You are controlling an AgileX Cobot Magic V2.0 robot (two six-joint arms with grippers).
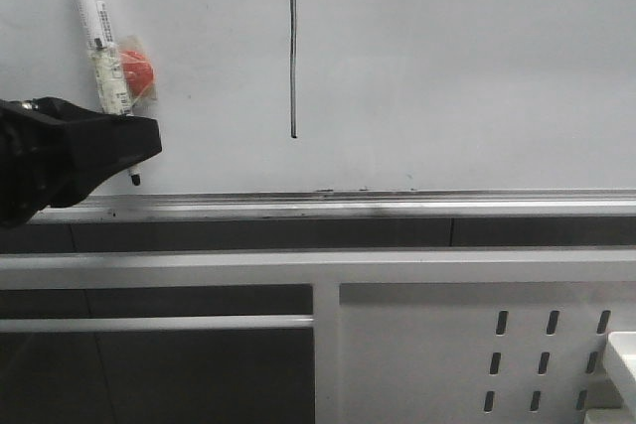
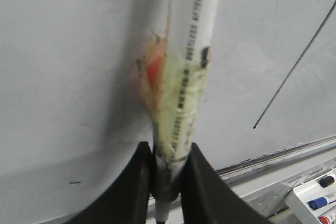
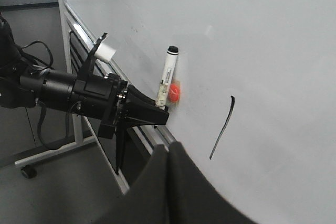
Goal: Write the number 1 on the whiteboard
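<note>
The number 1 (image 1: 292, 42) is a thin black near-vertical stroke with a small hook at its top on the whiteboard (image 1: 467, 67). It also shows in the left wrist view (image 2: 294, 69) and the right wrist view (image 3: 222, 128). My left gripper (image 1: 124, 151) is shut on a white marker pen (image 1: 99, 32) with a red ball (image 1: 136, 69) taped on, held upright to the left of the stroke, its tip pointing down. The pen (image 2: 186, 85) fills the left wrist view between the jaws. My right gripper (image 3: 169, 153) is shut and empty, out of the front view.
A silver rail (image 1: 348, 204) runs along the whiteboard's lower edge. Below it is a white perforated panel (image 1: 477, 345) with slots. A tray of markers (image 2: 315, 200) shows in the left wrist view. The stand's wheeled foot (image 3: 29, 170) is on the floor.
</note>
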